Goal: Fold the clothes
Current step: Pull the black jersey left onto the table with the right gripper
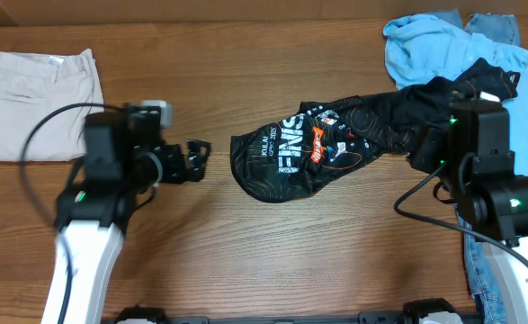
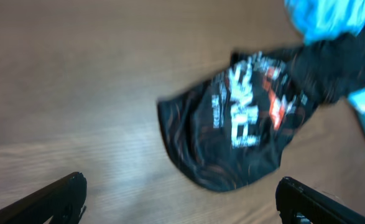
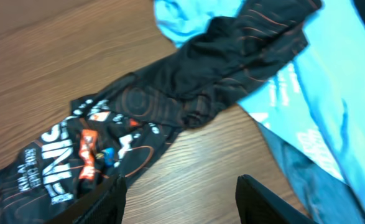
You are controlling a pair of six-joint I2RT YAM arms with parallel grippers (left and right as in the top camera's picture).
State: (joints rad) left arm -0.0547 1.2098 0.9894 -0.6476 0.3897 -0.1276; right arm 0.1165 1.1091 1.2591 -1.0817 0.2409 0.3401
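shirt (image 1: pixel 308 148) lay crumpled mid table (image 1: pixel 246 261), one end draped over the blue garment (image 1: pixel 425 49) at the far right corner. left fingers (image 1: pixel 197 159) wide open, empty. right fingers (image 3: pixel 177 202) apart, gripping nothing. risk: a grab at the overlap could pinch both garments and drag the blue one along.

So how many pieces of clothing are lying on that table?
4: a folded beige garment at far left, a black printed shirt in the middle, a light blue top at far right, and denim beneath it. More may be hidden underneath.
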